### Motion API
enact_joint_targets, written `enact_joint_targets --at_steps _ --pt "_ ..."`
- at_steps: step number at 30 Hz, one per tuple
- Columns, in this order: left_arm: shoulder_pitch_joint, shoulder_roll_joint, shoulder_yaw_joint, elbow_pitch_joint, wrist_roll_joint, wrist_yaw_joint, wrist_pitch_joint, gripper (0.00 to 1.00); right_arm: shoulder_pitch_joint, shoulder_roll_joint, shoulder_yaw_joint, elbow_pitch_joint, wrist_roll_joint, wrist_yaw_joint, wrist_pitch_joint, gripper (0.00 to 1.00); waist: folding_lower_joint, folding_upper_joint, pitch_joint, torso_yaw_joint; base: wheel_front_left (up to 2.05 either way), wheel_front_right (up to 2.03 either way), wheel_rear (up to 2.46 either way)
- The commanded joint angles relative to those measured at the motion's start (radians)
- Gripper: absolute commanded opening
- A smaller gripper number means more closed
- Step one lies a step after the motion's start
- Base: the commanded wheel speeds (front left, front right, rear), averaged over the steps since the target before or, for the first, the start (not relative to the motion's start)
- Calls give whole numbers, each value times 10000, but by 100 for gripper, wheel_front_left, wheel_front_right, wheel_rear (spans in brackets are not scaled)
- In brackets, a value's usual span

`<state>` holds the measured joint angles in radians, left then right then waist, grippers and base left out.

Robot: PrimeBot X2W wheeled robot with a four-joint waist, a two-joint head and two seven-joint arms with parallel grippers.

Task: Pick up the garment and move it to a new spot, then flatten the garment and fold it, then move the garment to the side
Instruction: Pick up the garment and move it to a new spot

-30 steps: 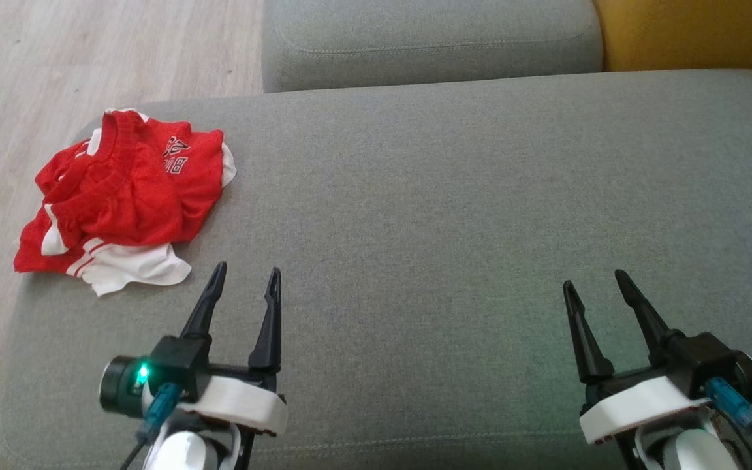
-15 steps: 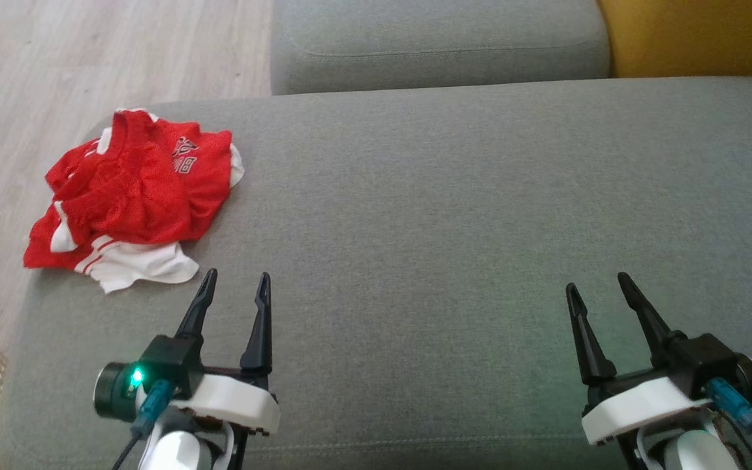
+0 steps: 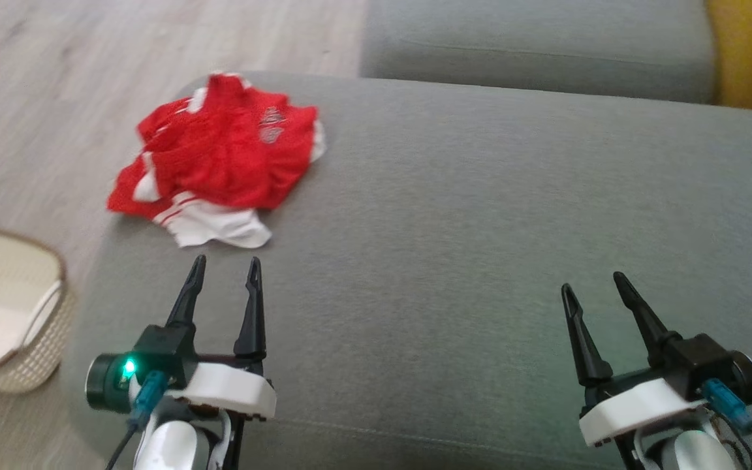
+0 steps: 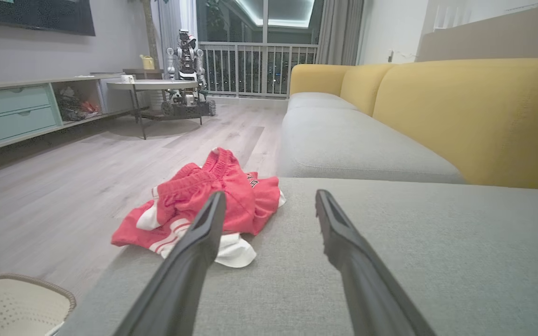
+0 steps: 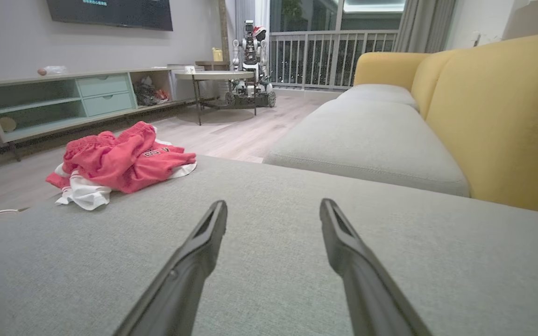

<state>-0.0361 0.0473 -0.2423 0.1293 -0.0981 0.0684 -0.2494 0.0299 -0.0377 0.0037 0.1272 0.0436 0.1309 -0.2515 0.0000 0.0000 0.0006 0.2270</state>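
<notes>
Crumpled red-and-white garment [image 3: 226, 160] on grey sofa [image 3: 480, 228], its printed lettering unreadable, left jaws apart, right jaws apart

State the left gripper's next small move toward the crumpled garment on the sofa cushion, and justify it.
Probably ease the left gripper forward onto the near white hem of the red-and-white garment. Its jaws stand open and empty just short of the heap, which lies crumpled at the left corner of the grey sofa cushion; the right gripper is much farther away.
</notes>
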Motion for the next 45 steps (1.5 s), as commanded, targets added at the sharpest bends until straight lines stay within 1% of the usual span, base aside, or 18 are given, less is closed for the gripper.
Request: enact_joint_targets --at_steps 1,10,13,16,19,21,23,25,28,30,32,34,35,40,43,45 --pt "-444 30 371 -405 -73 74 -124 100 -284 -125 268 -344 -60 -2 -103 100 0 0 67 542 0 0 0" --pt "-545 30 380 -673 -343 237 -124 100 -444 -125 295 -377 -260 -2 -103 100 0 0 509 1778 0 0 0" --pt "-605 30 388 -739 -380 266 -124 100 -540 -125 298 -385 -364 -2 -103 100 0 0 695 1967 0 0 0" --pt "-692 30 442 -931 -513 401 -124 100 -723 -125 252 -434 -533 -2 -103 100 0 0 1035 2150 0 0 0" --pt "-808 30 625 -999 -557 414 -124 100 -912 -125 370 -358 -647 -2 -103 100 0 0 1378 2123 0 0 0" --pt "-1048 30 863 -1025 -462 310 -124 100 -1065 -125 474 -363 -707 -2 -103 100 0 0 1605 1959 0 0 0" --pt "-1526 73 1130 -1089 -373 67 -124 100 -1243 -125 509 -397 -781 -2 -103 100 0 0 1824 1771 0 0 0" --pt "-2173 181 1416 -1100 -368 -245 -124 100 -1382 -125 535 -432 -889 -2 -103 100 0 0 2077 1551 0 0 0" --pt "-3628 543 1846 -823 -463 -833 -124 100 -1542 -125 546 -576 -1114 -2 -103 100 0 0 2533 1255 0 0 0" --pt "-4796 894 2083 -107 -631 -1256 -124 100 -1658 -125 597 -648 -1318 -2 -103 100 0 0 2927 1025 0 0 0" --pt "-6040 1267 2215 844 -820 -1523 -76 100 -1849 -125 691 -701 -1514 -2 -103 100 0 0 3353 764 0 0 0" --pt "-7278 1560 2166 1940 -1173 -1748 405 100 -2056 -125 726 -770 -1653 -2 -103 100 0 0 3756 537 0 0 0" --pt "-7855 1651 2080 2489 -1390 -1828 810 100 -2155 -125 728 -813 -1703 -2 -103 100 0 0 3953 445 0 0 0" --pt "-10263 1952 1647 4837 -2521 -1976 2399 100 -2538 -125 910 -878 -1670 -2 -103 100 0 0 4726 18 0 0 0" --pt "-11176 2050 1244 6125 -3288 -1984 3423 100 -2685 -125 1119 -963 -1618 -2 -103 100 0 0 5080 -230 0 0 0" --pt "-11632 2255 884 6912 -3479 -1986 4100 100 -2759 -125 1154 -1029 -1612 -2 -103 100 0 0 5310 -374 0 0 0"
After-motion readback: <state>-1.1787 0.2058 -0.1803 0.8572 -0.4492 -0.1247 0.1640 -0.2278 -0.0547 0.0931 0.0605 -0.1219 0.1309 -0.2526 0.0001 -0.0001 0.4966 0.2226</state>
